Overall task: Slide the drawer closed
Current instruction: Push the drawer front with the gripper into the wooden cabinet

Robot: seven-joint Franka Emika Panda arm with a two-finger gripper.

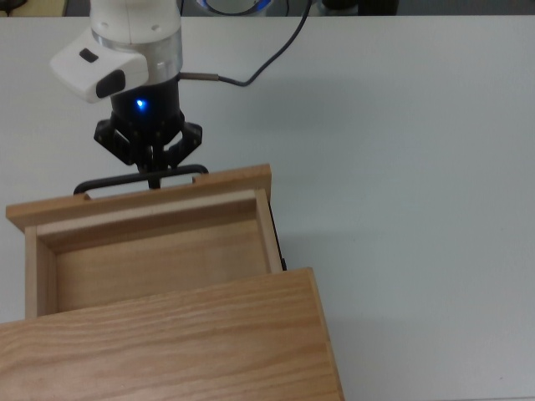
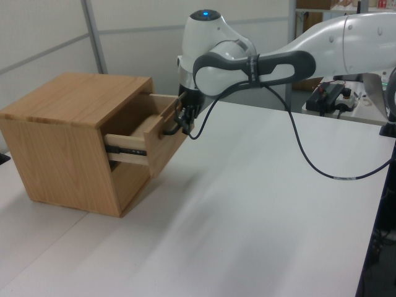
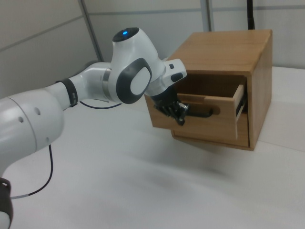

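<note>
You get bright, even light in all three views; soft shadows lie on the worktop (image 2: 260, 210) beneath the arm, and nothing glares or blurs.
</note>
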